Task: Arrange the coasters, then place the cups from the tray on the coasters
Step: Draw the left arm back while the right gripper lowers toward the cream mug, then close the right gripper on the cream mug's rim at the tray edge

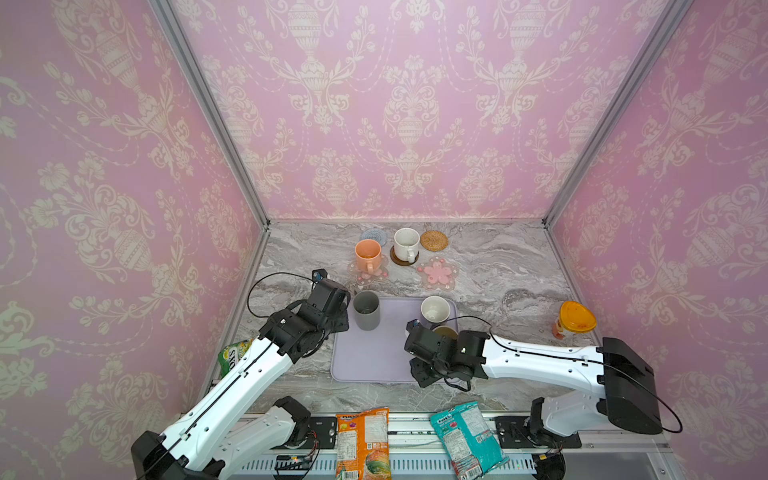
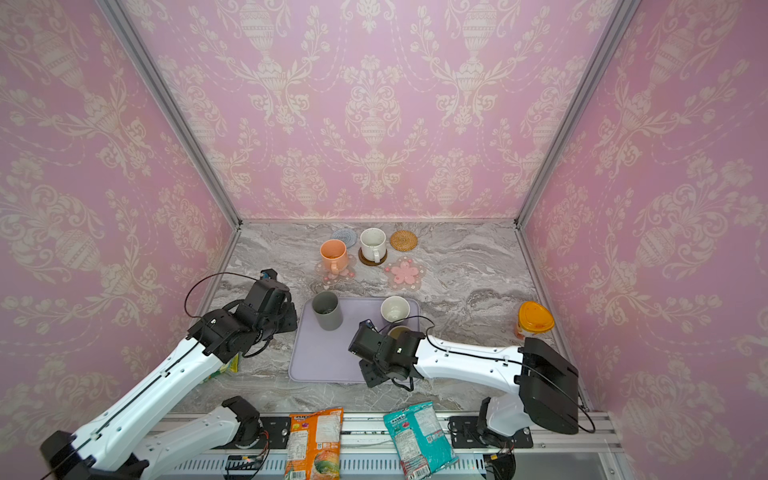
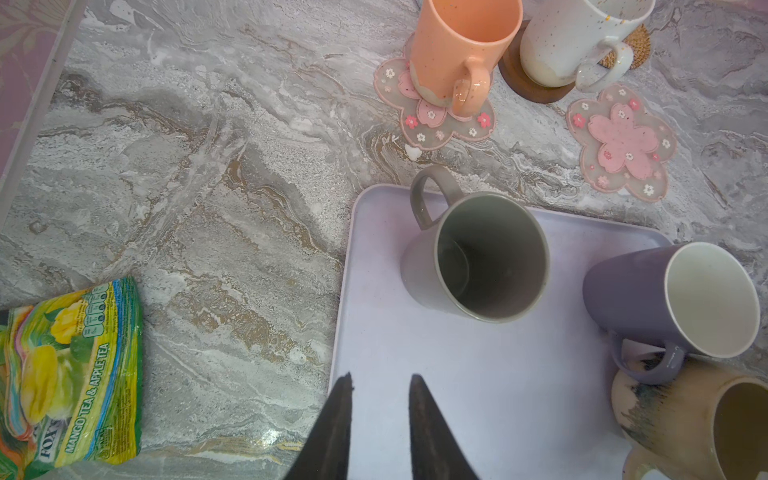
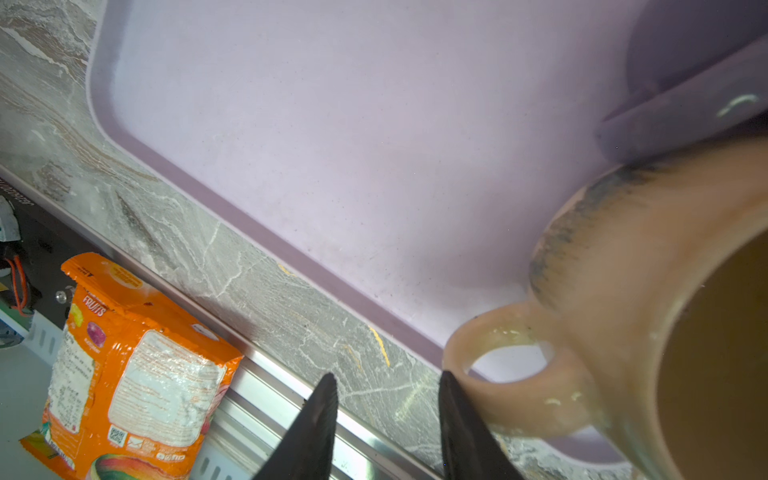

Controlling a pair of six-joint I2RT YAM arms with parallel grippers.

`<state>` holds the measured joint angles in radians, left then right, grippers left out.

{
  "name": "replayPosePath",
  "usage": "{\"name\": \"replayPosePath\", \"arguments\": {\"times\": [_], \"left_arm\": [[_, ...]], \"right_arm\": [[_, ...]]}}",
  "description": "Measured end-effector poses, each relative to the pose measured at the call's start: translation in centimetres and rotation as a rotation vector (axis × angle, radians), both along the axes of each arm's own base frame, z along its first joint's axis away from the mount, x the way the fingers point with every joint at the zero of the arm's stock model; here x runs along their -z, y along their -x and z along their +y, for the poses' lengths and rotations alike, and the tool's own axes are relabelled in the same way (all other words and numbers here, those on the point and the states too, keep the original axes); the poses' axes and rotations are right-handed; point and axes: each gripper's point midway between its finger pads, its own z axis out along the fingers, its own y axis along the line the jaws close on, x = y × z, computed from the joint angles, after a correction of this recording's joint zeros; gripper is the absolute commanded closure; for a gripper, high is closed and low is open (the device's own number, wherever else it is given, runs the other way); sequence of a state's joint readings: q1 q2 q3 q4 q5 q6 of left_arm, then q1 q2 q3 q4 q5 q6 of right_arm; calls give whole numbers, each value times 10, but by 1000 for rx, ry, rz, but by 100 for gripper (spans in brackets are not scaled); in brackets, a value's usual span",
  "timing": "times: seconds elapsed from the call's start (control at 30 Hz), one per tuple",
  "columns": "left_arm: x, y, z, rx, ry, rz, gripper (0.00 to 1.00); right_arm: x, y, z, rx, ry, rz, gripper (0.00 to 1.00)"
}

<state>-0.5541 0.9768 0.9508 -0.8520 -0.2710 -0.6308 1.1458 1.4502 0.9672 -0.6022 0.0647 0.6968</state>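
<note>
Pink walls (image 1: 411, 104) with cream damask pattern enclose three sides of a grey marble-look worktop (image 1: 498, 266), with pale metal posts (image 1: 209, 104) at the corners.

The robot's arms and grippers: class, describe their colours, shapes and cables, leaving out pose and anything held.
Both the left arm and right arm have long white shells joined by blocky black joints and wrist housings. A thin black cable runs along each white link and loops free near the wrist. The left gripper and right gripper each end in two dark, tapering, pointed fingers.
</note>
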Motion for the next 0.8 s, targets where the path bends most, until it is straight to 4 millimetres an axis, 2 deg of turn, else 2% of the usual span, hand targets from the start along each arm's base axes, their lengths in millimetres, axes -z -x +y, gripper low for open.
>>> {"name": "replayPosePath", "arguments": {"times": [0.53, 0.8], "left_arm": [[6, 2, -1, -1, 4, 2, 73], [7, 3, 0, -5, 13, -5, 72]], "right_arm": [[1, -13, 5, 33, -17, -9, 57], [9, -11, -5, 45, 17, 5, 56]]}}
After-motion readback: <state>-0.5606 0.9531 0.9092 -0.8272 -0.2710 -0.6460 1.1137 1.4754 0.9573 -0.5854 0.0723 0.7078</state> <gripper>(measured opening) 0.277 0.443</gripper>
